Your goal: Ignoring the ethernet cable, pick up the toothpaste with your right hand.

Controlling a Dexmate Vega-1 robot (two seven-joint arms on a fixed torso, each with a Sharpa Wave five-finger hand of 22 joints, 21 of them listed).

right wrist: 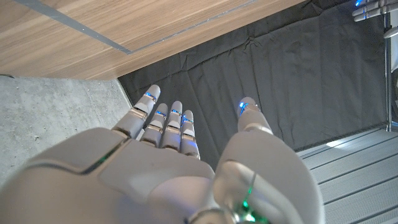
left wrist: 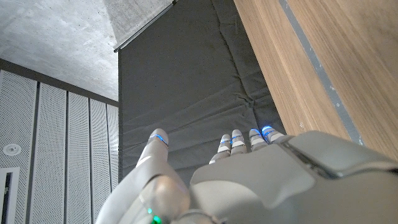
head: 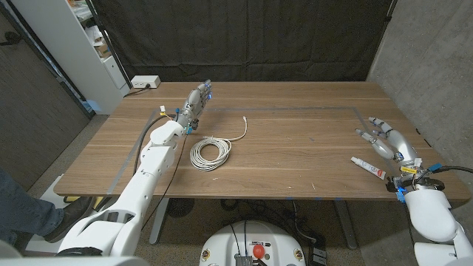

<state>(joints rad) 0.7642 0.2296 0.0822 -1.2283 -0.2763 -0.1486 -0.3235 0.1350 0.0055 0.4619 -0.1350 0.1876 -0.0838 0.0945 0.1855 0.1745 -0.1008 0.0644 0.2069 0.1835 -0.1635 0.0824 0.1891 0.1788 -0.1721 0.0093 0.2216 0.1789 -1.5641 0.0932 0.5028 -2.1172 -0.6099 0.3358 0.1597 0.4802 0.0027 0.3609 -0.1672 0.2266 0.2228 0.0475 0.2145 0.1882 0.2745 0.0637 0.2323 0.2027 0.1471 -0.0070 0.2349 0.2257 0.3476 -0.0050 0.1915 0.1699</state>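
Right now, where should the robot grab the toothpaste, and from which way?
Best around the middle of the toothpaste, coming down from above. It is a thin tube lying flat on the table, slanted, just inboard of the right hand. Fingers should probably close across its narrow width, not along its length. The right hand is open and holds nothing. The ethernet cable lies far off, so it is no obstacle.

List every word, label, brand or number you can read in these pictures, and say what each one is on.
None can be read.
toothpaste: dark and red print on the white tube, too small and blurred to read.
shelf unit: items on it too small to show any text.
ethernet cable: no markings visible.
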